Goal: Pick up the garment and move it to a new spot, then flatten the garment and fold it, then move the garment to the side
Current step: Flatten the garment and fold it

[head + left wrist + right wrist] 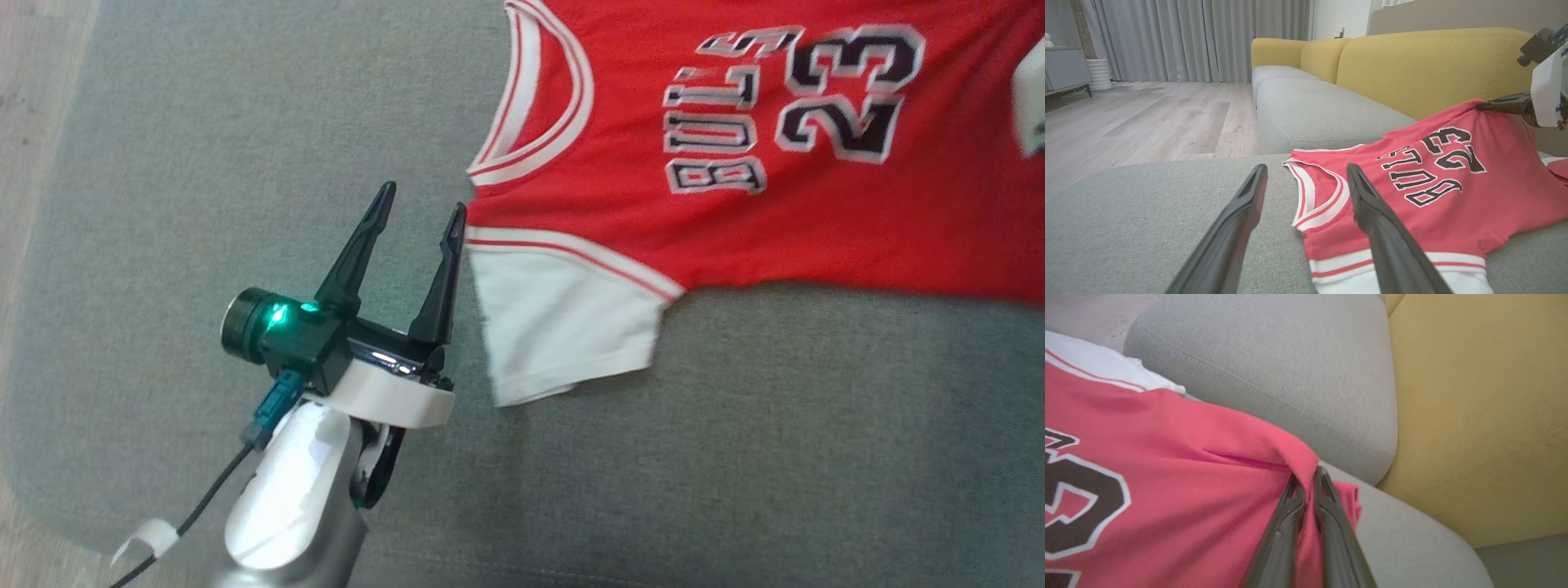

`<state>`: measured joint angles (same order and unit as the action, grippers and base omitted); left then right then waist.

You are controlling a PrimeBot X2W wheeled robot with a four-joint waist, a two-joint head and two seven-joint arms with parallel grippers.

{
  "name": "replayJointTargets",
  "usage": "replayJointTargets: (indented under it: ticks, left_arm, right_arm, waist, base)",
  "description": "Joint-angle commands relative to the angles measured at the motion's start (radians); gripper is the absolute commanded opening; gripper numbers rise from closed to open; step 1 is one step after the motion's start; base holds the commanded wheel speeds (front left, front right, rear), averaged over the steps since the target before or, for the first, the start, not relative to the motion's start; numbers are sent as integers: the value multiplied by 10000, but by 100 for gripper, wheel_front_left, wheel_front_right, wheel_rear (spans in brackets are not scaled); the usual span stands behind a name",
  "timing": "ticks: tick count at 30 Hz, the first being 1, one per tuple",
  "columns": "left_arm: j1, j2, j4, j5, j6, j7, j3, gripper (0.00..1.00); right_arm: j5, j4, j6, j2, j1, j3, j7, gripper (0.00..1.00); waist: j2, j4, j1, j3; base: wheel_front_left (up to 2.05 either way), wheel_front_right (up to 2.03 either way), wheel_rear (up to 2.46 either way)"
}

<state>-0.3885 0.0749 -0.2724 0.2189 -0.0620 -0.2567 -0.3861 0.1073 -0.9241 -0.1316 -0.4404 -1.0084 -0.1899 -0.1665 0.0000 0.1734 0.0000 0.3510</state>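
Note:
The garment [816,237] is a red jersey with white trim, white sleeves and "BULLS 23" on it, spread on a grey sofa seat [204,163]. My left gripper [424,198] stands open just left of the jersey's shoulder seam, its right finger at the fabric's edge. In the left wrist view the garment [1433,228] lies under and between the open fingers of the left gripper [1306,167]. My right gripper [1307,473] is shut on a pinched fold at the edge of the garment [1188,490]. From the left wrist, the right gripper [1480,106] holds that edge raised.
The yellow backrest [1425,61] runs behind the seat, close to the right gripper. A second grey seat cushion [1310,110] adjoins. Wooden floor [1147,118], curtains and a low cabinet [1065,69] lie beyond the sofa's end.

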Motion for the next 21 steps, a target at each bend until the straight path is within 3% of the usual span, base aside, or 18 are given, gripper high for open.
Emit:
replayJointTargets:
  ticks: [1, 3, 4, 5, 12, 21]
  left_arm:
    - [-363, 11, 328, -110, -46, -51, 400, 100]
    - [-378, -42, 297, -132, -91, -51, 449, 100]
    - [-382, -57, 289, -140, -108, -51, 465, 100]
    - [-381, -70, 278, -146, -124, -51, 483, 100]
    - [-332, -121, 136, -208, -170, -51, 640, 100]
    - [217, -113, -99, -361, -200, -51, 888, 100]
  right_arm:
    - [321, 115, 9, -184, -362, -45, 286, 0]
    - [854, -185, 9, -200, -653, -4, 581, 0]
    - [1049, -245, 9, -201, -719, 63, 723, 69]
    - [1191, -334, 9, -170, -760, 200, 826, 100]
    - [1524, -735, 9, 371, -564, 1266, 1958, 100]
    - [804, -173, 9, 2057, 1186, 2891, 4099, 100]
  waist:
    - [0, 121, 0, 90]
    - [0, 255, 0, 147]
    - [0, 294, 0, 153]
    - [0, 324, 0, 150]
    - [0, 297, 0, -115]
    - [0, -448, 0, -1091]
  base:
    - [0, 0, 0]
    - [0, 0, 0]
    - [0, 0, 0]
    - [0, 0, 0]
    - [0, 0, 0]
    - [0, 0, 0]
